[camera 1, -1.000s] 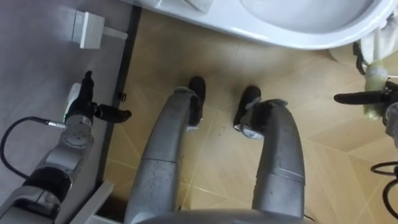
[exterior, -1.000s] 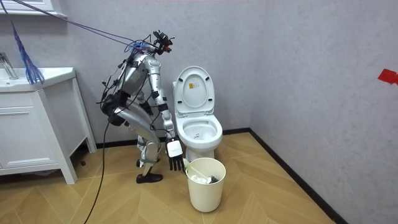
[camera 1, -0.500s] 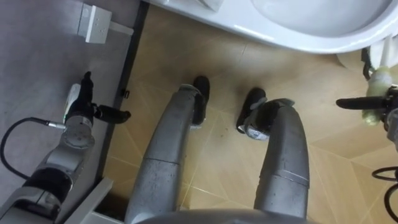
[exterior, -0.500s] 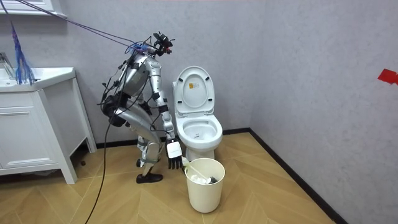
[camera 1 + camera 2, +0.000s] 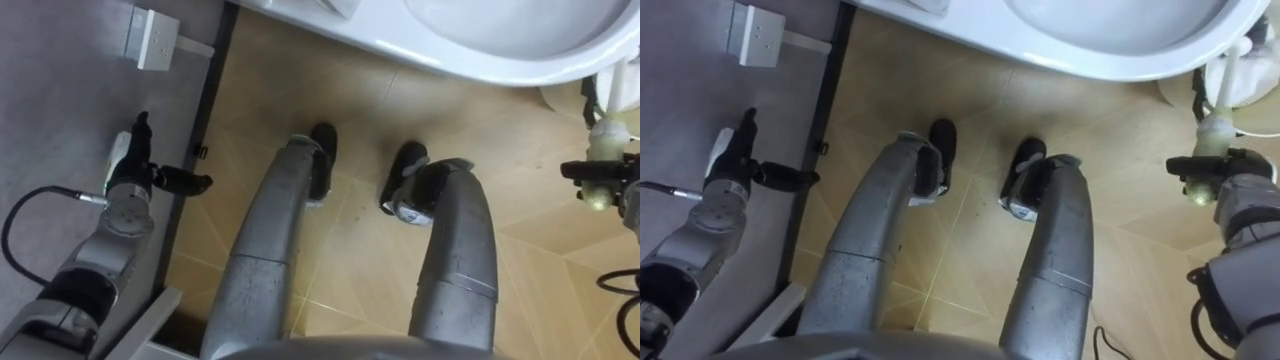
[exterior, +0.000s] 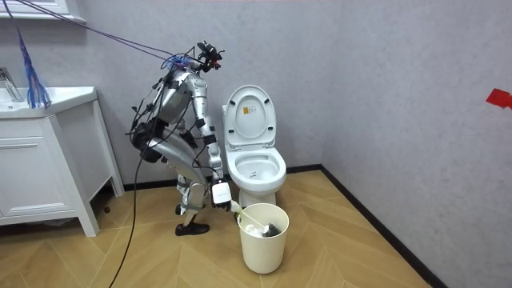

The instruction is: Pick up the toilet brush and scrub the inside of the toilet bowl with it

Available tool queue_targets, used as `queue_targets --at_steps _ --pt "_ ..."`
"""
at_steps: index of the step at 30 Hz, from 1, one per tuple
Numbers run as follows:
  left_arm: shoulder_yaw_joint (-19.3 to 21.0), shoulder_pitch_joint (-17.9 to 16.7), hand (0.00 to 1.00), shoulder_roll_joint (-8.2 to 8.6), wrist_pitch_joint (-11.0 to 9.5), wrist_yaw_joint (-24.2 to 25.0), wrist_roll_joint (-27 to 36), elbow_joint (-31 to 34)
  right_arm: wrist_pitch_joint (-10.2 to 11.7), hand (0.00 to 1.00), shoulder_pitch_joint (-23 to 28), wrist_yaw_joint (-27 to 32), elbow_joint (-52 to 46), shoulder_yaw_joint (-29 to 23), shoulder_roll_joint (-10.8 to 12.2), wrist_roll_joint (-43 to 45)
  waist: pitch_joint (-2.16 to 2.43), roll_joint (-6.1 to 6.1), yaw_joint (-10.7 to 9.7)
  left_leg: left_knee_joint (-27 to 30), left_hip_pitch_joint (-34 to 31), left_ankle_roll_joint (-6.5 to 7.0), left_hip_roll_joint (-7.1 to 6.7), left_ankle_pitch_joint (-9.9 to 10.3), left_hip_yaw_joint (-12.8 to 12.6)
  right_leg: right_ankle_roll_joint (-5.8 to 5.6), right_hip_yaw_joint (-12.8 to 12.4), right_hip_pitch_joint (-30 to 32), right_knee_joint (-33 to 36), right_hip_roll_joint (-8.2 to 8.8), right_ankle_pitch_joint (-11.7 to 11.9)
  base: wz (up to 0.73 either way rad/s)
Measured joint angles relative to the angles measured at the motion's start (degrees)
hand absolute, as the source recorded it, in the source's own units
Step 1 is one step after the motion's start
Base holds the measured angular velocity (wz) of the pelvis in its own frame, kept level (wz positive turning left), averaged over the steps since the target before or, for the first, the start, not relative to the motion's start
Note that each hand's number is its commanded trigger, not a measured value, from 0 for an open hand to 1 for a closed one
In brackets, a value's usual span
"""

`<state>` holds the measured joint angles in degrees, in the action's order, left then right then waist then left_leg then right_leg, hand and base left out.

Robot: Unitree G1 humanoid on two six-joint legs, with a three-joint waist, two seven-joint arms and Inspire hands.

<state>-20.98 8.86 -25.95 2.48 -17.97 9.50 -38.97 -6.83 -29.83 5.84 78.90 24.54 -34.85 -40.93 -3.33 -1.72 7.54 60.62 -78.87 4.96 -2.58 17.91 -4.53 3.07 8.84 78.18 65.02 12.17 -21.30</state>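
Now standing bent forward with flexed knees close beside the toilet [image 6: 254, 152], at the middle of the room view, both feet planted on the tan floor [image 5: 350, 110] just below the white bowl rim filling the top of the eye views. Clamping the right hand [image 5: 1225, 170] on the toilet brush [image 5: 1212, 132] at the right edge of the eye views, dark fingers curling across its pale handle. Holding that brush low, left of and just below the bowl in the room view, the handle slanting down from the hand over the rim of the white bin [image 6: 264, 244] standing at lower centre just before the toilet; not possible to make out the brush head among what is lying in the bin. Hanging the left hand [image 5: 135, 175] at the left of the eye views, fingers apart and relaxed, gripping nothing, hovering over the grey wall surface beside the dark skirting strip [image 5: 205, 110], below a small white wall plate [image 5: 150, 40] at upper left. Showing a white cabinet with its worktop [image 6: 48, 100] at the left of the room view, well apart from the toilet.
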Motion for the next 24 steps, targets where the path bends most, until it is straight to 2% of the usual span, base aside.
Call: queue_targets --at_steps 6,13,19,21,24 --pt "0.10 -0.45 0.00 0.00 0.03 -0.08 -0.02 0.78 0.01 1.00 0.06 0.93 -0.08 -1.17 0.06 -6.26 0.01 0.01 0.07 -0.17 -0.01 -0.02 0.04 0.06 0.04 -0.09 0.27 -0.02 -0.25 -0.20 -0.05 0.00" --pt "0.51 -3.04 0.00 0.09 0.09 -0.52 1.80 4.06 0.50 1.00 1.16 0.92 -0.10 -1.21 0.48 -13.56 0.13 0.19 0.21 -0.27 0.81 0.05 -0.05 0.10 0.37 -0.23 0.70 -1.26 -0.81 -0.43 0.04 0.00" --pt "0.51 -4.24 0.00 0.81 0.16 -0.69 3.64 3.96 0.35 1.00 4.35 0.24 -0.04 -2.21 2.56 -21.68 0.24 0.40 0.43 -3.18 7.74 0.04 0.00 0.06 0.80 -0.61 1.39 -8.44 -3.96 -0.61 0.24 -0.01" --pt "0.68 -5.06 0.00 1.63 0.20 -0.72 3.79 3.95 0.30 1.00 5.47 0.17 -0.08 -5.01 4.34 -24.91 0.29 0.42 0.57 -5.16 11.62 0.03 0.19 0.06 0.82 -1.06 1.35 -12.33 -6.65 -1.55 0.72 -0.13" --pt "0.63 -5.27 0.00 3.05 0.03 -0.58 4.53 3.23 0.19 1.00 6.40 -0.04 -0.06 -7.78 5.40 -28.95 0.32 0.44 0.44 -7.71 15.58 0.04 0.04 -0.34 0.74 -1.35 1.44 -16.26 -9.18 -1.67 1.31 -0.06"
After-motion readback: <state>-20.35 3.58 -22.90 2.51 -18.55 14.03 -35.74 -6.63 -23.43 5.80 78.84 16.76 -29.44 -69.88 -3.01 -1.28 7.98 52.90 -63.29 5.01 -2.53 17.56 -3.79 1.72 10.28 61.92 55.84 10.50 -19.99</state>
